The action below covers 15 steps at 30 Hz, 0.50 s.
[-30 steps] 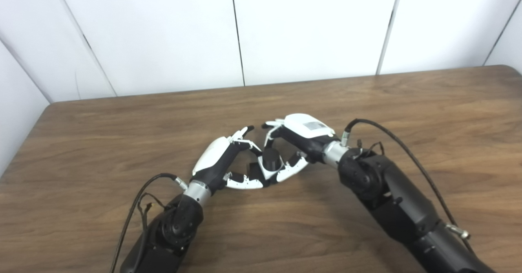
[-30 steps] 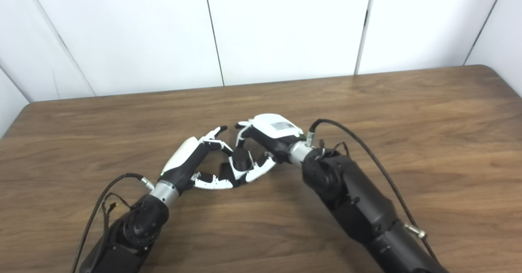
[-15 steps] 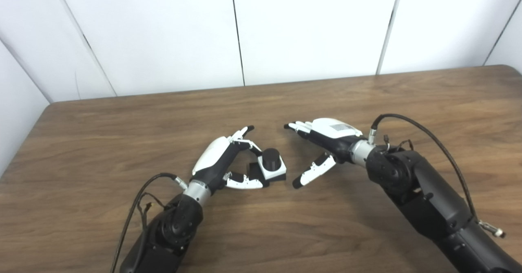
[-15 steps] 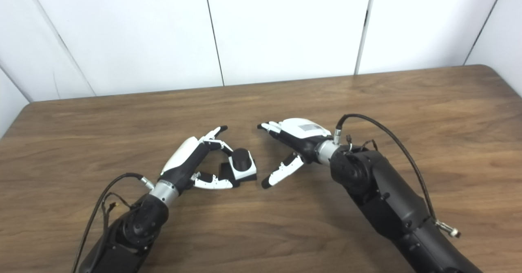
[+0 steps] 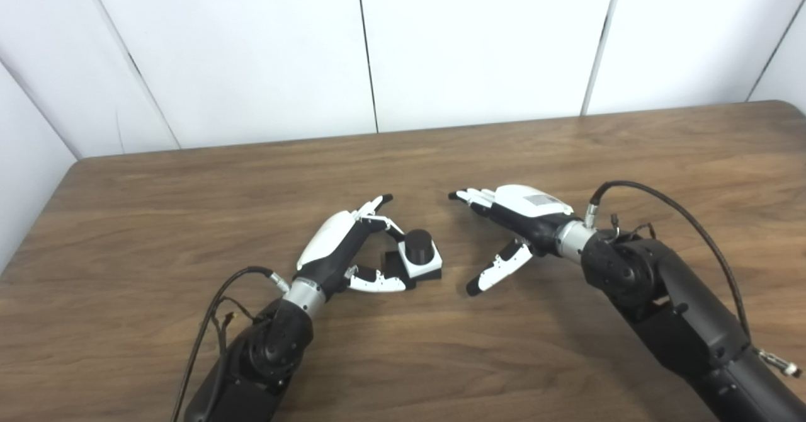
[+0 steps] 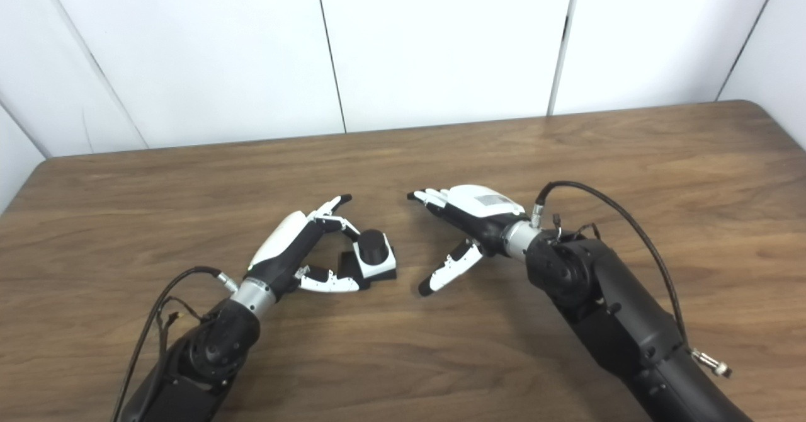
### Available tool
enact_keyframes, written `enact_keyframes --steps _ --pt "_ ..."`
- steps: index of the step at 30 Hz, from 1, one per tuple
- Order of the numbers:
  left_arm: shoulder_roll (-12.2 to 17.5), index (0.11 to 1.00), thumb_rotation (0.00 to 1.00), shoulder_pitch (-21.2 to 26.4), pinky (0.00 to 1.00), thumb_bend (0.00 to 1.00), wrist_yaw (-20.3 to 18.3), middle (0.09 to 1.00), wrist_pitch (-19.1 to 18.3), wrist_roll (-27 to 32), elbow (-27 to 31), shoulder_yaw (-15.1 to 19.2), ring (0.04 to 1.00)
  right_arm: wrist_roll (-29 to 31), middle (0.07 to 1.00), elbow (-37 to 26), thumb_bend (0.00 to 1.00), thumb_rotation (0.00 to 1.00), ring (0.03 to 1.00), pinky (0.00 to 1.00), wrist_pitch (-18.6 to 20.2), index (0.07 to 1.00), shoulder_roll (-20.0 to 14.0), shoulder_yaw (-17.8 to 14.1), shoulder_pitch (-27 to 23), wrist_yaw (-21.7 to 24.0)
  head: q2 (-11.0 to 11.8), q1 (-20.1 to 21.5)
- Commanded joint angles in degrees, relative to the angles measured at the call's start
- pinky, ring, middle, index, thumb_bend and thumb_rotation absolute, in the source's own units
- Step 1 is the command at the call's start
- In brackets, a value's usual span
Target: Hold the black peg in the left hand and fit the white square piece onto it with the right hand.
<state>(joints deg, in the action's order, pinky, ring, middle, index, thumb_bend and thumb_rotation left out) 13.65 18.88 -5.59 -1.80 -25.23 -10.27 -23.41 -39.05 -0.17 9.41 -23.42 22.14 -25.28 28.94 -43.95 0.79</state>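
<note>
The black peg (image 5: 418,245) stands on its black base on the table, just left of centre. The white square piece (image 5: 424,262) sits around the peg, with the peg's round top sticking up through it. My left hand (image 5: 345,249) is shut on the peg's base, thumb below and fingers above. My right hand (image 5: 509,227) is open and empty, a short way to the right of the peg, fingers spread and thumb pointing down-left. The assembly also shows in the right eye view (image 6: 374,256).
The brown wooden table (image 5: 630,151) stretches on all sides, with white wall panels behind its far edge. Black cables loop off both wrists, the right one (image 5: 667,205) arching above the forearm.
My right hand has let go of the white square piece, opened, and drawn back to the right. The piece stays on the peg. My left hand has not moved.
</note>
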Motion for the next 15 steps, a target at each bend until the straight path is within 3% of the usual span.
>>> enact_keyframes --steps 1,2,5,7,15 --pt "1.78 0.495 0.08 -1.01 1.00 0.52 -3.54 1.000 -2.73 -3.13 -1.71 -1.63 1.000 -0.09 1.000 -0.14 1.00 0.48 1.000 0.91 -0.08 1.000 -0.98 -0.30 -0.23 -0.18 -0.09 0.07" --pt "1.82 0.495 0.08 -0.96 1.00 0.52 -3.76 1.000 -3.18 -3.28 -1.49 -1.72 1.000 -0.09 1.000 -0.04 1.00 0.49 1.000 0.91 -0.17 1.000 -0.94 -0.28 -0.26 -0.30 -0.11 0.06" --pt "1.95 0.622 0.18 -0.78 0.99 0.84 -4.06 1.000 -4.04 -3.91 -0.90 -2.01 1.000 -0.09 1.000 -0.08 1.00 0.48 1.000 0.92 0.04 1.000 -0.78 -0.28 -0.35 -0.47 -0.17 0.06" --pt "2.13 0.684 0.20 -0.57 0.98 0.91 -4.15 1.000 -4.24 -4.46 -0.96 -2.34 1.000 -0.01 1.000 -0.08 1.00 0.48 1.000 0.92 -0.03 1.000 -0.74 -0.31 -0.37 -0.59 -0.11 0.10" --pt "2.29 0.856 0.24 -0.64 0.96 0.98 -5.48 1.000 -6.40 -6.95 0.19 -2.63 1.000 -0.27 1.000 -0.85 1.00 0.49 0.999 0.93 0.40 1.000 -0.70 -0.13 -0.23 -0.20 -0.18 -0.04"
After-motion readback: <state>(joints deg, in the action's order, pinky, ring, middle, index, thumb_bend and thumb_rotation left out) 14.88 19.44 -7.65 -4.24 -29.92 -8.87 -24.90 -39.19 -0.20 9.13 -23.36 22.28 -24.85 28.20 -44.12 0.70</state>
